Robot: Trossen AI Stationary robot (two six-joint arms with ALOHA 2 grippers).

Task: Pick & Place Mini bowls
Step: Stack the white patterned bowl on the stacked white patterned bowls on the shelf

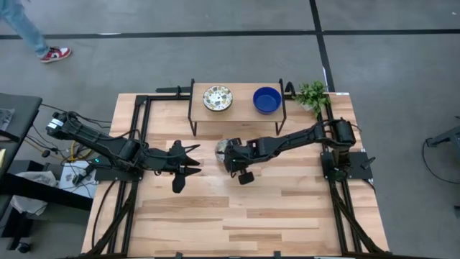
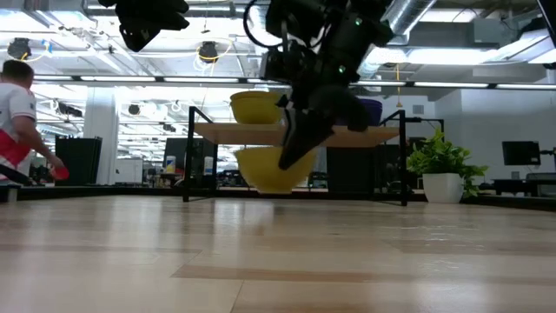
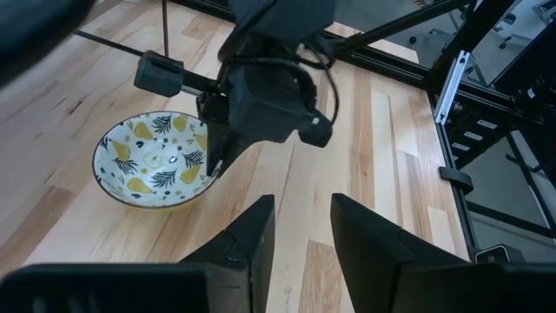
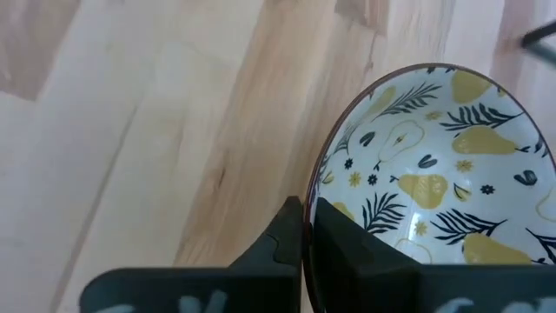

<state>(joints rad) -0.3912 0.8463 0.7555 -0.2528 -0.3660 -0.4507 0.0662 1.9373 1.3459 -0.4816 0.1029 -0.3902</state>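
My right gripper hovers over the table's middle, just in front of the shelf, shut on a mini bowl. This bowl is cream-white inside with yellow pears and dark leaves and yellow outside. Two more mini bowls stand on their bases on the shelf: a patterned one and a cobalt blue one. My left gripper is open and empty, to the left of the held bowl with its fingers pointing toward it. No other bowls are in view. My right gripper pinches the bowl's rim on the side toward the table's right, one finger inside the bowl and one outside. The fingers come slanting down from above and the right. The bowl is lifted clear of the table, roughly level, mouth up.
A low wooden shelf on black legs stands at the table's far side. A green potted plant sits at its right end. Bare wooden tabletop spreads toward the near edge. A person is in the room far off.
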